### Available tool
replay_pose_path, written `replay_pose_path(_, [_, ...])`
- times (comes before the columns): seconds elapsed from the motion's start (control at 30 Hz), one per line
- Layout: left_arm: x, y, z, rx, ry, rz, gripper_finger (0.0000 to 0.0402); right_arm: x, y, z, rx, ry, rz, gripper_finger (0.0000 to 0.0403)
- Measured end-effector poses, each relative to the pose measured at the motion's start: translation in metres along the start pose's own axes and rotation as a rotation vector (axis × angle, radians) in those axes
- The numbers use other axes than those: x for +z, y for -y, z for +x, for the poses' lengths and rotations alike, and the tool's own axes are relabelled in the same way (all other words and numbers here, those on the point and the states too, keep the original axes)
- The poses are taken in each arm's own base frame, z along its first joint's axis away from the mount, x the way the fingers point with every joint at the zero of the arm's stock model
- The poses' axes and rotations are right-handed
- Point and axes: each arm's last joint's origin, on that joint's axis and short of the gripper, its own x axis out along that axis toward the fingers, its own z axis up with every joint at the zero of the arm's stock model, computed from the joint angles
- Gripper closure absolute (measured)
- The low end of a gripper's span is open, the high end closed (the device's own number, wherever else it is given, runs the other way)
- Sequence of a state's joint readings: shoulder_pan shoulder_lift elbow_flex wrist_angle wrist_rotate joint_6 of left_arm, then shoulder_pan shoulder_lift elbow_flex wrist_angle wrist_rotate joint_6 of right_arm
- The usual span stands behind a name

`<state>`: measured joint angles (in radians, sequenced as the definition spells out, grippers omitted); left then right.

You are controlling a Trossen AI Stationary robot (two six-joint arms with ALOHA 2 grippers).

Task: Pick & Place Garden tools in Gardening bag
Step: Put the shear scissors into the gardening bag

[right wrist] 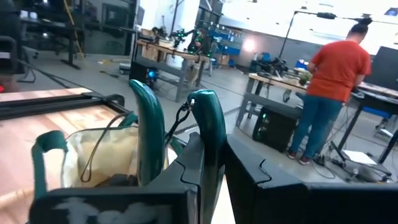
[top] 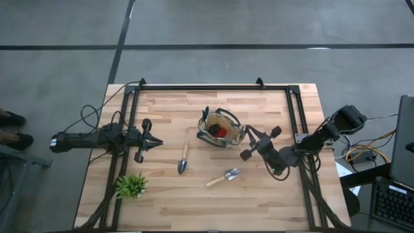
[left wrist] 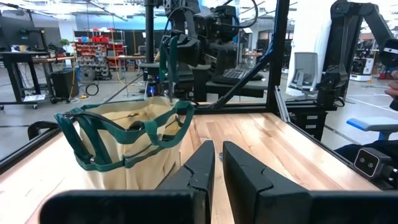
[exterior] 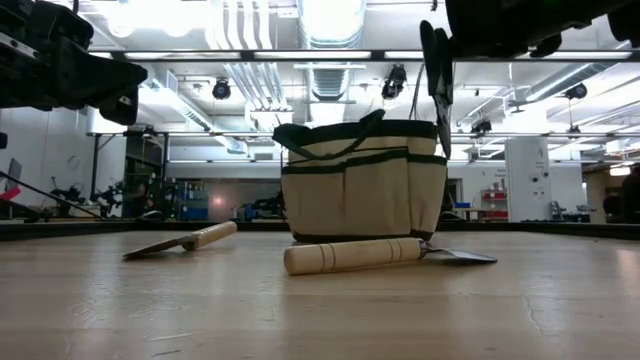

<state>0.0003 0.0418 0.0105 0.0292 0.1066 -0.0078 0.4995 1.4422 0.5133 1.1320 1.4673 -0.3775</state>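
Jaws of right gripper (right wrist: 214, 163) clamped on pruning shears (right wrist: 174, 134), teal handles up, held just above gardening bag (top: 220, 129). Judged step: dropping shears into bag; next move calls for lowering, then release. Left gripper (top: 155, 144) waits left of bag, jaws nearly closed, empty. Two trowels (top: 184, 159) (top: 224, 177) lie on table (top: 259, 200).

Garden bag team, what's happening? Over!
Right pincer shut on green-handled shears beside bag. Left pincer shut, waiting. Two trowels remain on table.
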Motion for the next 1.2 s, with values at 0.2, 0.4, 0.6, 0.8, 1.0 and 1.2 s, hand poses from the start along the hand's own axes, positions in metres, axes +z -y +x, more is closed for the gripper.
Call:
replay_pose_path(0.2, [0.000, 0.000, 0.000, 0.000, 0.000, 0.000, 0.0365, -0.008, -0.003, 0.001, 0.002, -0.003, 0.004, 0.0372])
replay_pose_path(0.4, [0.000, 0.000, 0.000, 0.000, 0.000, 0.000, 0.0365, -0.009, -0.003, 0.001, 0.008, -0.001, -0.015, 0.0372])
replay_pose_path(0.6, [0.000, 0.000, 0.000, 0.000, 0.000, 0.000, 0.0365, -0.005, -0.003, 0.007, 0.083, 0.033, 0.030, 0.0372])
replay_pose_path(0.8, [0.000, 0.000, 0.000, 0.000, 0.000, 0.000, 0.0365, -0.006, -0.001, 0.015, 0.071, 0.036, 0.009, 0.0372])
replay_pose_path(1.0, [0.000, 0.000, 0.000, 0.000, 0.000, 0.000, 0.0365, -0.002, -0.002, 0.018, 0.105, 0.054, 0.013, 0.0372])
replay_pose_path(1.2, [0.000, 0.000, 0.000, 0.000, 0.000, 0.000, 0.0365, 0.005, -0.003, 0.020, 0.101, 0.063, -0.008, 0.0372])
